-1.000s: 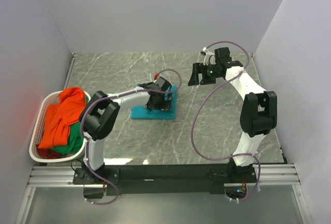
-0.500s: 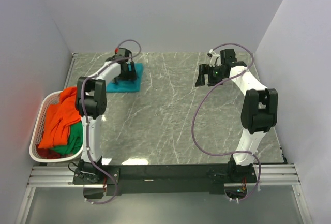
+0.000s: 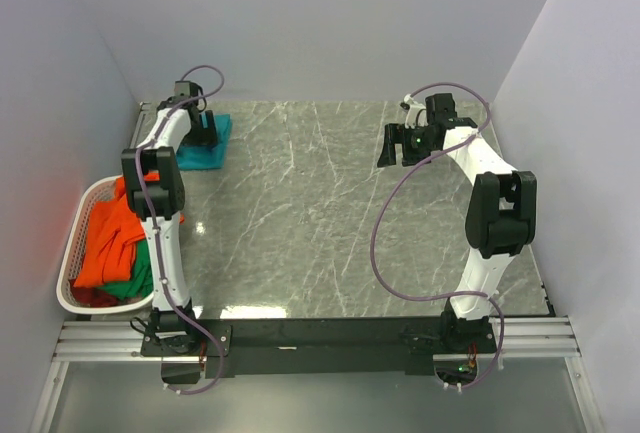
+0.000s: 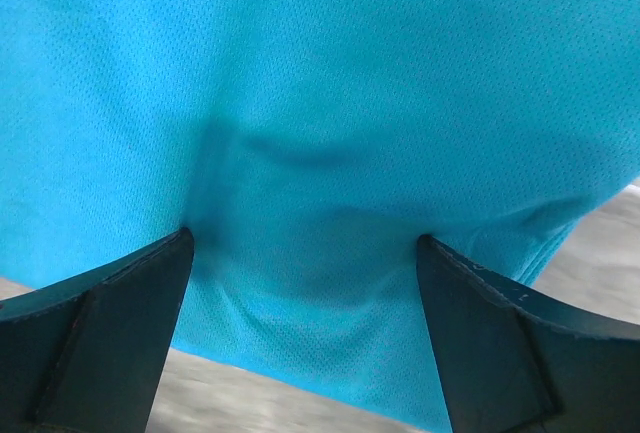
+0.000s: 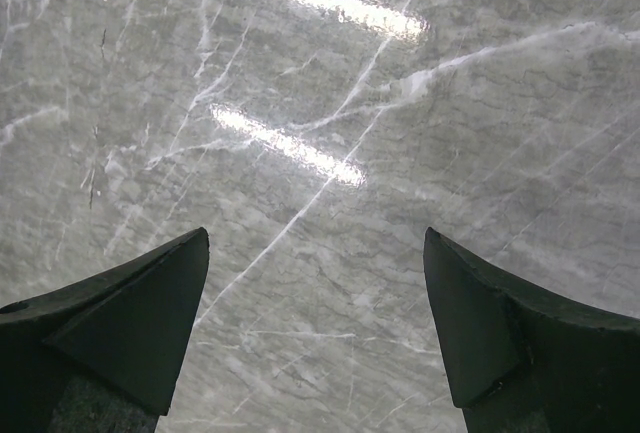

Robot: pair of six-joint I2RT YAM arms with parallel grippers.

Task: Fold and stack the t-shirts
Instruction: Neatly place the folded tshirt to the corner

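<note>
The folded teal t-shirt (image 3: 214,147) lies at the far left back corner of the marble table. My left gripper (image 3: 204,131) rests on top of it. In the left wrist view the teal t-shirt (image 4: 330,93) fills the frame, and the left gripper (image 4: 305,248) has its jaws spread wide, with both fingertips pressing into the cloth. The orange t-shirt (image 3: 112,233) and the green t-shirt (image 3: 141,277) are bunched in the basket. My right gripper (image 3: 391,146) hovers open and empty over bare marble at the back right; it also shows in the right wrist view (image 5: 315,243).
The white laundry basket (image 3: 68,253) stands at the left edge of the table. Grey walls close the back and both sides. The black rail with the arm bases runs along the near edge.
The left gripper has slid the folded teal t-shirt from the table's middle to the far left back corner. The right gripper sank slightly, then stayed still.
</note>
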